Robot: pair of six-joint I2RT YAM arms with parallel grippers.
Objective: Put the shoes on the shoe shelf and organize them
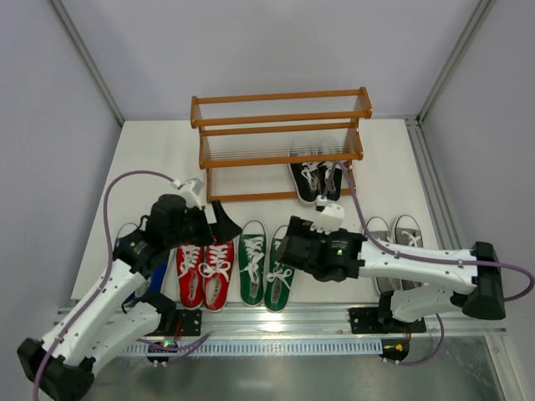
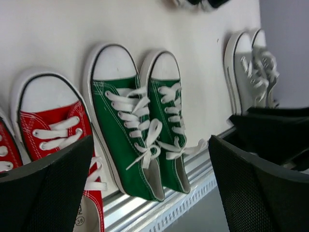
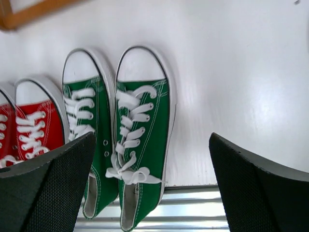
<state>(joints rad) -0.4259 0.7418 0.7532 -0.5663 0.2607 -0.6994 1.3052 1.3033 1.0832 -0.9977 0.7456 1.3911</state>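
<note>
Shoes: green pair (image 1: 266, 271) | between left hand (image 1: 224, 224) and right hand (image 1: 284, 242) | both spread wide

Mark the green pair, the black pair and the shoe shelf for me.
green pair (image 1: 252, 263): top view, laces of one shoe
black pair (image 1: 308, 178): top view, laces of one shoe
shoe shelf (image 1: 280, 96): top view, topmost wooden rail

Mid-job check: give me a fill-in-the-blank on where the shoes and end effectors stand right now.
1. The only pair sitting at the shoe shelf is the ____ one.
2. Along the near edge, the green pair lies between the red pair and the ____ pair.
3. The left end effector and the right end effector both stand ____ and hold nothing.

Missing words: black; grey; open
</note>
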